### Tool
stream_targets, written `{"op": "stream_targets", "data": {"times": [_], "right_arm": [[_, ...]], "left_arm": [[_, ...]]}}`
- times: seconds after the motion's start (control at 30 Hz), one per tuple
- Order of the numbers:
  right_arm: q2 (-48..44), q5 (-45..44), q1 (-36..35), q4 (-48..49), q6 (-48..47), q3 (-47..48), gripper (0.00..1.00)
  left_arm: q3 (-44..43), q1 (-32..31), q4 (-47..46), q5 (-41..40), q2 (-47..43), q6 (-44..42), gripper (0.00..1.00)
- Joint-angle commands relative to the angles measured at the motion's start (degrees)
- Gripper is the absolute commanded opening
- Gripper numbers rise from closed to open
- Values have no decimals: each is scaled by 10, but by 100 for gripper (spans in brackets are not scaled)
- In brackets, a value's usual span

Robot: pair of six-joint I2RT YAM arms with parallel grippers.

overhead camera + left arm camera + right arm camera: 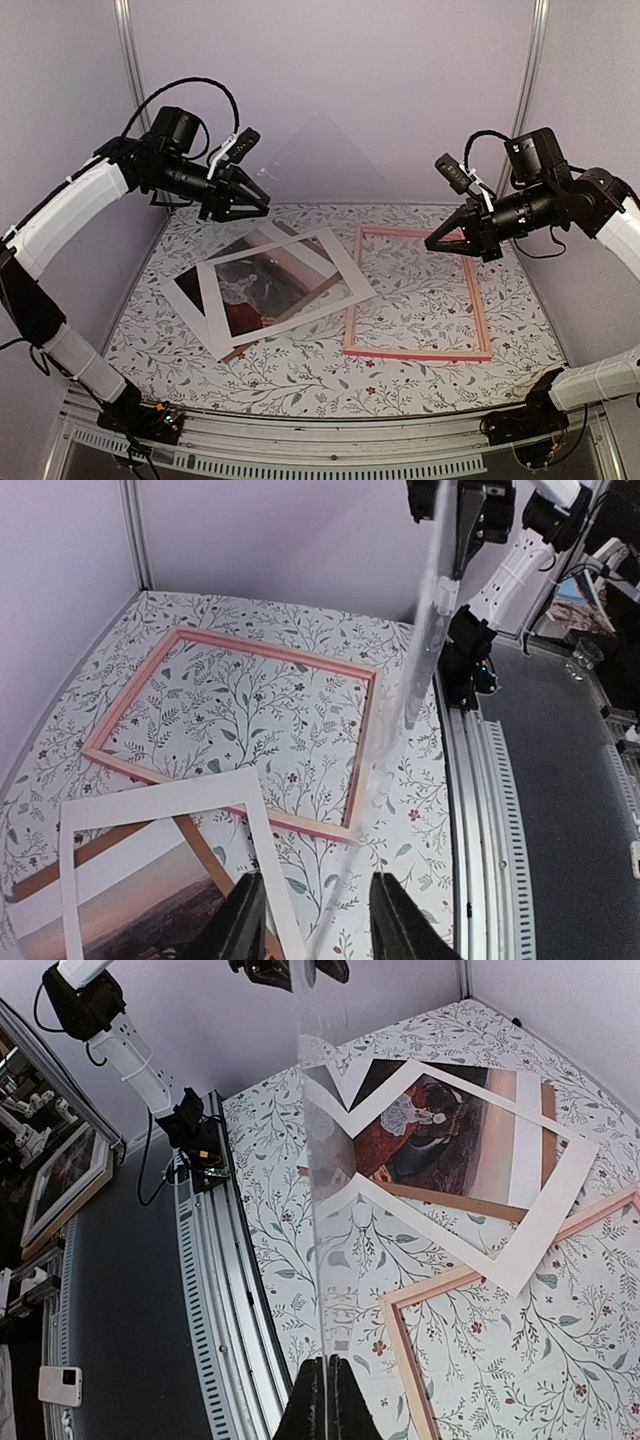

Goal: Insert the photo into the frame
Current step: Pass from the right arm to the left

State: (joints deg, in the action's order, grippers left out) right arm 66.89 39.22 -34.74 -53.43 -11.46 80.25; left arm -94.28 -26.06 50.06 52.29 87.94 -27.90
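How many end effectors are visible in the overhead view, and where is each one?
2. The left end effector is up at the left, above the white mat. The right end effector is at the right, over the frame, shut on the clear sheet.

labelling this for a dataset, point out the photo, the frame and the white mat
photo (420, 1135), right wrist view, dark middle
frame (418, 353), top external view, near rail
white mat (343, 263), top external view, right border

Count by kind:
- frame (417, 352): 1
- photo (255, 290): 1
- white mat board (345, 275) with cutout: 1
- brown backing board (547, 1130): 1
- clear pane (325, 165): 1
- grippers: 2, left gripper (262, 198) and right gripper (432, 243)
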Motion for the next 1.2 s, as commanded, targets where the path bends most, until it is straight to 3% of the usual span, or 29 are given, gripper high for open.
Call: {"op": "stream_targets", "data": {"times": [0.0,0.3,0.67,0.9,1.03,1.1,1.17], "right_arm": [[20,-20,11,18,8,26,0],[51,-22,31,17,15,35,0],[48,-20,40,22,22,39,0],[59,-8,52,33,30,46,0],[68,-6,69,40,42,49,0],[72,-6,82,46,52,49,6],[77,-6,96,52,62,48,18]], "left_arm": [[32,4,4,6,-30,10,36],[66,10,-28,-5,-80,20,27],[72,10,-29,3,-68,29,14],[89,10,-38,3,-67,42,0],[93,11,-58,-6,-72,66,0],[103,15,-87,-17,-82,97,0],[117,21,-117,-18,-94,126,0]]}}
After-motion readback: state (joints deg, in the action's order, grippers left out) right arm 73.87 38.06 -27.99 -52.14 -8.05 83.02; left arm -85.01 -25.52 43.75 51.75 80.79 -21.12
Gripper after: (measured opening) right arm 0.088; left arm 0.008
